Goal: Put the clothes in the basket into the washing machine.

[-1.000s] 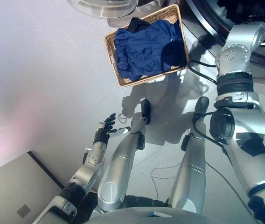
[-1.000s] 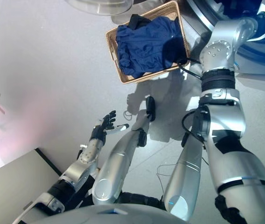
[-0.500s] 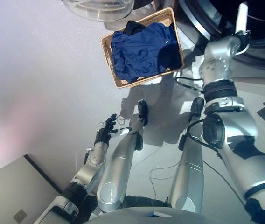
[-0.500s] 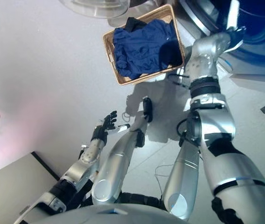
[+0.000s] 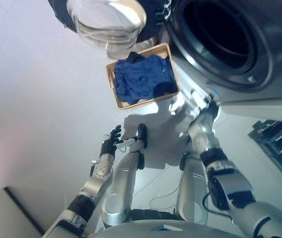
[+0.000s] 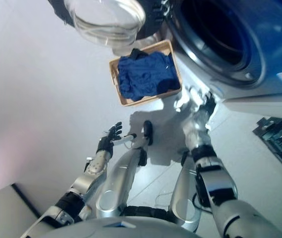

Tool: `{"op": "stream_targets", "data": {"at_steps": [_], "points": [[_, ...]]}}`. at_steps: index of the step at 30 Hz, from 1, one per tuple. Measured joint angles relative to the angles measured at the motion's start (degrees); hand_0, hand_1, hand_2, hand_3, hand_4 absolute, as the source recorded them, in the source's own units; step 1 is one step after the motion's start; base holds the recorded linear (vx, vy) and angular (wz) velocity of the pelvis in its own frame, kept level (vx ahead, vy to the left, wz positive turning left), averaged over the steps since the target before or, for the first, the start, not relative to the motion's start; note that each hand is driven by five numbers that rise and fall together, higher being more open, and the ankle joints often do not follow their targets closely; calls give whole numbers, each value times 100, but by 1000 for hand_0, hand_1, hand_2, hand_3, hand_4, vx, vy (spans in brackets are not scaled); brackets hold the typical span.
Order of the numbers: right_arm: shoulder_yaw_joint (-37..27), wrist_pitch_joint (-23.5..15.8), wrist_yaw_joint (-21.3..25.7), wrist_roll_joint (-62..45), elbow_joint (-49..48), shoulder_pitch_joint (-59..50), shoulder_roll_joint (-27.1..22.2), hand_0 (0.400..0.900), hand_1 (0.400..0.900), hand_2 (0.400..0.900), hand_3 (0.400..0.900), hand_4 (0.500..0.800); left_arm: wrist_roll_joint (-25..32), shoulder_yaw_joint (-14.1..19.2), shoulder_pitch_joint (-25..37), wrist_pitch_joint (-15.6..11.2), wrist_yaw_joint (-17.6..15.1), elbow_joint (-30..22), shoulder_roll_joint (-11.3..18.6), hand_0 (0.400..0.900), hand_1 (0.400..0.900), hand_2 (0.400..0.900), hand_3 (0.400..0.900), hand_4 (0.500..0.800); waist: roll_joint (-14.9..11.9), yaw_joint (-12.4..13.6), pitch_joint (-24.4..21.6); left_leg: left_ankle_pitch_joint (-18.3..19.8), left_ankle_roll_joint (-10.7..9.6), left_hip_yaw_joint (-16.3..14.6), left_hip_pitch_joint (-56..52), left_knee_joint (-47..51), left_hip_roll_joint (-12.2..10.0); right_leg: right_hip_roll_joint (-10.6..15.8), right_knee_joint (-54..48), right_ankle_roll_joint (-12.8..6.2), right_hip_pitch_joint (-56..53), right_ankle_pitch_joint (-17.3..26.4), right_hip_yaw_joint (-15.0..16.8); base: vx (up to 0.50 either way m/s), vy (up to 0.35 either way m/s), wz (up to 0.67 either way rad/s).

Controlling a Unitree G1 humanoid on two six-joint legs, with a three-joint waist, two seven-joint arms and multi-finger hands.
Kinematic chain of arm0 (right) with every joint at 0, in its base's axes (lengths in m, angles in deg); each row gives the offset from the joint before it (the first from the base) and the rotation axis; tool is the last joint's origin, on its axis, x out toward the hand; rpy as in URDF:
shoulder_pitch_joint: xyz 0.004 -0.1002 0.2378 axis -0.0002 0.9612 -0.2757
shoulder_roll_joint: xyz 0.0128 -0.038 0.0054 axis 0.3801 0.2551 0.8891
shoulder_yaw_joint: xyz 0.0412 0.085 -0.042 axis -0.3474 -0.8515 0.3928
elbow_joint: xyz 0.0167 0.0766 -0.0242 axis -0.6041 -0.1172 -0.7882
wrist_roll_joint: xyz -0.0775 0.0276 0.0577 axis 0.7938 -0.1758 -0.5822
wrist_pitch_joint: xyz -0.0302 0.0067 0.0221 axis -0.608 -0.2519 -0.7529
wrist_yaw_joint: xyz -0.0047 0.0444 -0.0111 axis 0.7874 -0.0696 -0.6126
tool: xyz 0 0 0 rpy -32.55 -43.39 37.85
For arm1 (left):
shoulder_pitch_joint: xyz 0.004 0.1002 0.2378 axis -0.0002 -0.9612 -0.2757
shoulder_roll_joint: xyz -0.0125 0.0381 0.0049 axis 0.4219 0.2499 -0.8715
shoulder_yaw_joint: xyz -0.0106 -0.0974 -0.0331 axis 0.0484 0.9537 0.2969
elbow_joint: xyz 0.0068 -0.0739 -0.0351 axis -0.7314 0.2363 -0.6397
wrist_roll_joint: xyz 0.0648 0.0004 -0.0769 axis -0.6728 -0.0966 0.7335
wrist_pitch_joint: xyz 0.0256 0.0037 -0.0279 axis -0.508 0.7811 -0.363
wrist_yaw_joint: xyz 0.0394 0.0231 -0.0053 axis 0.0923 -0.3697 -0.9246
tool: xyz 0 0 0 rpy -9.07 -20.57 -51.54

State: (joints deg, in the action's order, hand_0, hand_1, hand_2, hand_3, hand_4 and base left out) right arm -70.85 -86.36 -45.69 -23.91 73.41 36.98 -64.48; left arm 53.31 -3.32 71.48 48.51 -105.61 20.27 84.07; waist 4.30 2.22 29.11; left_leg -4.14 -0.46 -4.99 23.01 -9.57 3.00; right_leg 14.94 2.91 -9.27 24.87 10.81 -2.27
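In the left eye view, the wicker basket [image 5: 110,84] stands on the floor [image 5: 36,114] just beside the lower front of the washing machine [image 5: 260,74], below its open glass door [image 5: 106,22]. Dark blue clothes [image 5: 143,82] fill the basket in a crumpled heap, reaching its rim. The left robot hand [image 5: 112,140] hangs low over the floor, well apart from the basket, its fingers spread apart and holding nothing. The right robot hand [image 5: 208,106] sits near the machine's lower front edge; whether its fingers are apart or together cannot be told.

In the right eye view, the same heap of clothes [image 6: 146,74] shows soft folds and ridges, with a darker piece at the basket's far edge. The cloth looks light and limp; it would probably sag and trail when lifted, and may drag a second piece along. A raised fold near the middle of the heap seems the best place to pinch, gathering a good bunch. The drum opening [image 6: 210,34] stands dark and open just beside the basket.
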Motion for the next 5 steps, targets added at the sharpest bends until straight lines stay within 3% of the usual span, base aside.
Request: {"op": "stream_targets", "data": {"at_steps": [5], "points": [[36,655,-684,1849,894,1238,-515,900,900,900,900,800,-287,457,-233,6,331,630,95,900,900,900,900,800,-359,-82,-319,24,-42,66,-772,327,-60,-35,-333,-24,-812,-11,-150,69,-66,10]]}}
